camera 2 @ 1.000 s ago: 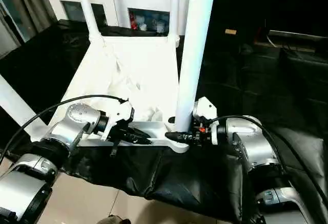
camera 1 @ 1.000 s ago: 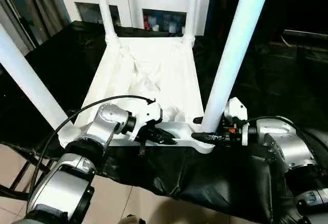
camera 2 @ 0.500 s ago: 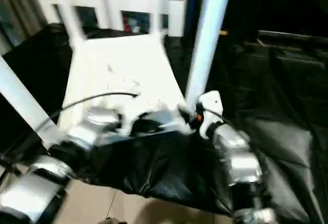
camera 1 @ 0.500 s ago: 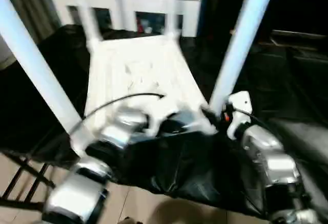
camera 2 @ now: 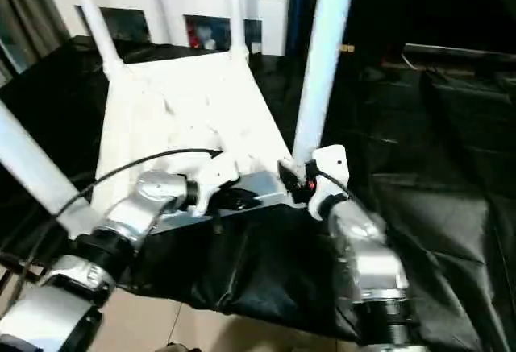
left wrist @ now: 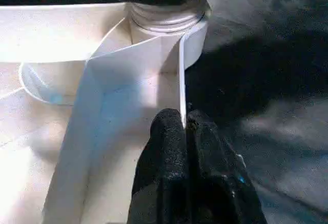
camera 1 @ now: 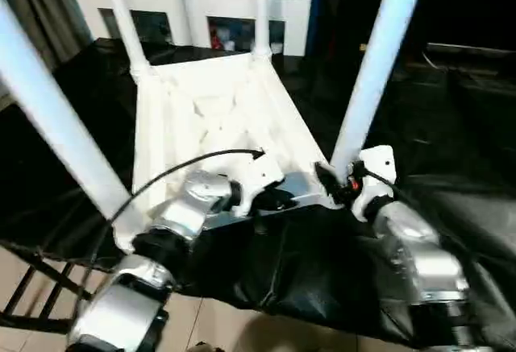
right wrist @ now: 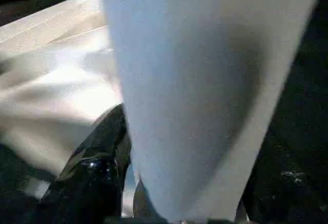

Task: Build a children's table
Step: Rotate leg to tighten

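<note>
No readable text, label or number appears anywhere.

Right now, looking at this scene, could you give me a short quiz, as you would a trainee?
1. True or false: the children's table lies upside down, its legs pointing up.
2. The left hand is pinching: A) a leg, B) the tabletop's rim, C) nothing.
3. How many legs are fitted?
Key: 1 true; 2 B; 3 four.

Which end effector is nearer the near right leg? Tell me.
Right. The right end effector straddles the near right leg at its base; the left end effector pinches the tabletop rim further along.
</note>
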